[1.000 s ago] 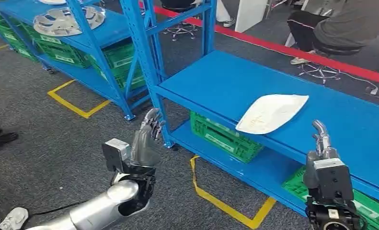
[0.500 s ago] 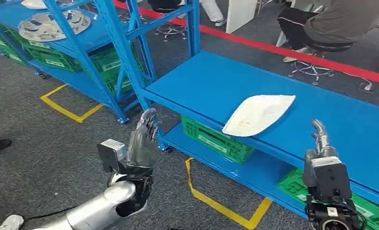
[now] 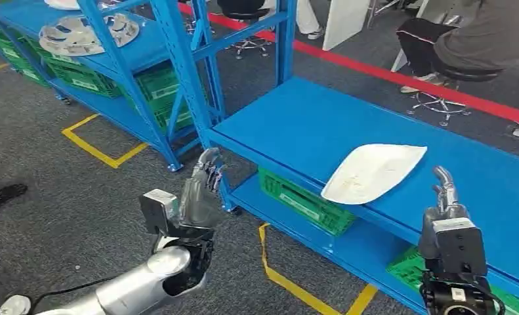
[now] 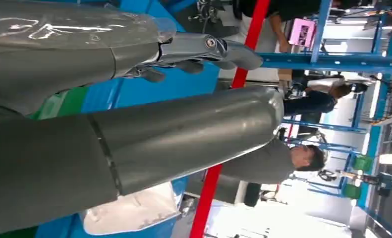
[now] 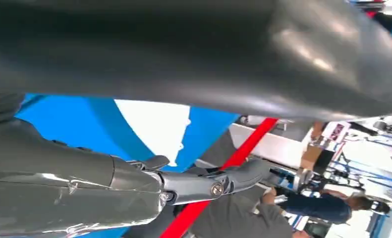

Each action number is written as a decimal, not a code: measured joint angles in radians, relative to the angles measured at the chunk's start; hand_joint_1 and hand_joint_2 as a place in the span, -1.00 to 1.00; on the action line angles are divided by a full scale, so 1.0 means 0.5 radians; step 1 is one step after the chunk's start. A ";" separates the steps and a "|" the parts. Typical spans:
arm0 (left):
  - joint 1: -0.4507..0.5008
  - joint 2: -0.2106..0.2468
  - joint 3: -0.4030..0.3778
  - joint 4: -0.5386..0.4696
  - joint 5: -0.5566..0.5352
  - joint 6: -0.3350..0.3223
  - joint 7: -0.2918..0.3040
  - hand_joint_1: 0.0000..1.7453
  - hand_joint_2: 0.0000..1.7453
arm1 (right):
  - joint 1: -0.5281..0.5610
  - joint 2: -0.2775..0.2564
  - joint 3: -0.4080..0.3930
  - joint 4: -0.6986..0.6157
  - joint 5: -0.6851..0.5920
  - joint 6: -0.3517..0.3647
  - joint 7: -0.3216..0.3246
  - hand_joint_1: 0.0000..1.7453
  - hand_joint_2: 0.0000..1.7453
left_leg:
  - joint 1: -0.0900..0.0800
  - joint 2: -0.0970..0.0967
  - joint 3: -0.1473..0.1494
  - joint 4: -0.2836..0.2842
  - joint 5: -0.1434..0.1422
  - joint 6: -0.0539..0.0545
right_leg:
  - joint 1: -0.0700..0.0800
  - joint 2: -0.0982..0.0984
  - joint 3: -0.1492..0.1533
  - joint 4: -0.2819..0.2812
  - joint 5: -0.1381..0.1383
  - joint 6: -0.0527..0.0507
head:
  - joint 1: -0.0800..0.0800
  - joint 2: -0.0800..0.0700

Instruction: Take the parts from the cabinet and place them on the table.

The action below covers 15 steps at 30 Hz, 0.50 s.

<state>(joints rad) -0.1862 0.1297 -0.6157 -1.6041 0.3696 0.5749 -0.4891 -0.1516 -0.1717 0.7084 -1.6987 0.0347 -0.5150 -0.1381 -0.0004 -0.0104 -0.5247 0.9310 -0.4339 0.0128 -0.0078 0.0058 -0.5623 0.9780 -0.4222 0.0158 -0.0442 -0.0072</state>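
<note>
The white part [image 3: 373, 172] lies on the blue shelf [image 3: 296, 125], at eleven o'clock from the empty right hand [image 3: 444, 197]; left hand [image 3: 202, 190] raised, fingers curved, holding nothing.

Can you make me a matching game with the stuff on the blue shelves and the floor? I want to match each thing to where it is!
Things:
1. white part
2. green crate
3. yellow tape
4. red line

Places:
A. on the grey floor in front of the racks
B. on top of the near blue shelf
C. above the floor behind the near shelf
D. on the lower shelf, under the white part

Pairs: 1-B, 2-D, 3-A, 4-C
</note>
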 joint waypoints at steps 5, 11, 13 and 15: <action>-0.004 0.000 0.000 -0.002 0.002 0.000 -0.001 -1.00 -1.00 | -0.001 0.000 -0.002 -0.006 0.001 -0.004 0.001 -1.00 -1.00 | -0.001 -0.005 -0.010 0.009 -0.023 -0.044 | -0.007 0.007 0.049 -0.062 -0.010 -0.051 | -0.010 0.000; 0.007 0.005 0.000 0.000 0.005 0.008 -0.005 -1.00 -1.00 | -0.005 0.000 -0.024 -0.002 0.015 0.014 0.061 -1.00 -1.00 | 0.007 0.005 -0.430 0.696 -0.225 -0.074 | -0.002 0.002 0.072 -0.066 -0.036 -0.079 | -0.040 0.000; 0.009 0.009 0.000 0.000 0.005 0.010 -0.005 -1.00 -1.00 | -0.005 0.000 -0.034 0.002 -0.002 0.052 0.131 -1.00 1.00 | 0.005 0.005 -0.331 0.422 -0.025 -0.054 | 0.000 0.006 0.098 -0.066 -0.052 -0.077 | -0.050 0.000; 0.007 0.010 0.000 0.000 0.002 0.010 -0.004 -1.00 -1.00 | -0.007 0.000 -0.039 0.010 -0.014 0.079 0.182 -1.00 1.00 | 0.001 0.006 -0.222 0.171 0.107 -0.033 | 0.001 0.007 0.116 -0.066 -0.066 -0.072 | -0.053 0.000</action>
<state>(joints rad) -0.1826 0.1347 -0.6157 -1.6041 0.3704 0.5798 -0.4910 -0.1550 -0.1717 0.6890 -1.6938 0.0279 -0.4754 -0.0471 0.0001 -0.0077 -0.6357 1.0166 -0.3806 -0.0039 -0.0075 0.0093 -0.5042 0.9447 -0.4550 -0.0203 -0.0710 -0.0072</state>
